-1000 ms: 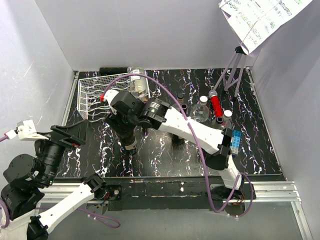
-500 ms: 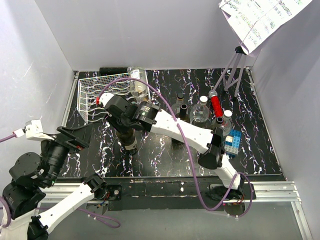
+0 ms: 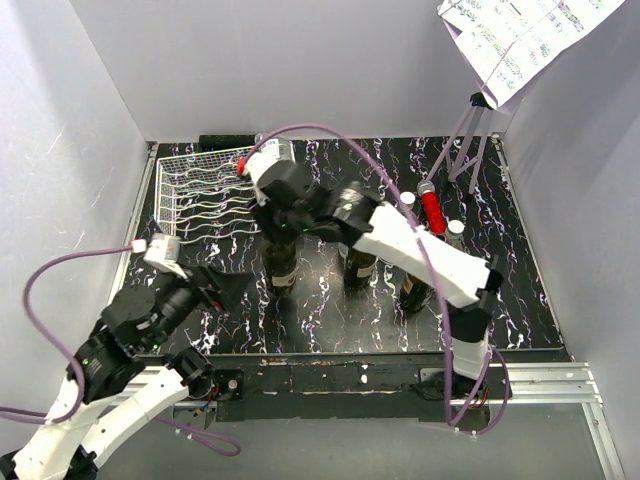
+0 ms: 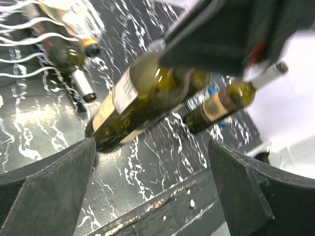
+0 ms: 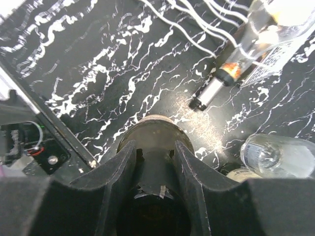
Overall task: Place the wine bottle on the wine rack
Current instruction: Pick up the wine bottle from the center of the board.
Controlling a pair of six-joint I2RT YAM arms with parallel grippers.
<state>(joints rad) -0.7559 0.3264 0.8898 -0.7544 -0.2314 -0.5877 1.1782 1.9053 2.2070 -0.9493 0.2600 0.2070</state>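
A dark green wine bottle [image 3: 281, 264] with a pale label is held up just above the black marbled table. My right gripper [image 3: 281, 226] is shut on its neck from above. In the right wrist view the fingers [image 5: 123, 162] clamp the neck above the bottle's shoulder [image 5: 153, 129]. The left wrist view shows the same bottle [image 4: 130, 103] under the right gripper. The white wire wine rack [image 3: 195, 195] lies at the back left, just left of the held bottle. My left gripper [image 3: 228, 288] is open, at the left, and faces the bottle with nothing between its fingers [image 4: 47, 189].
One bottle [image 5: 266, 42] lies on the rack's right side, its capped neck [image 5: 210, 91] pointing at the table. Two more dark bottles [image 3: 358, 262] [image 3: 414, 290] stand right of the held one. A red-wrapped item [image 3: 432, 210] and small bottles sit at the back right, near a tripod [image 3: 470, 140].
My right gripper closed on the wine bottle's neck, and arm and bottle shifted slightly right. The left arm swung in from the far left toward the table's middle, still open.
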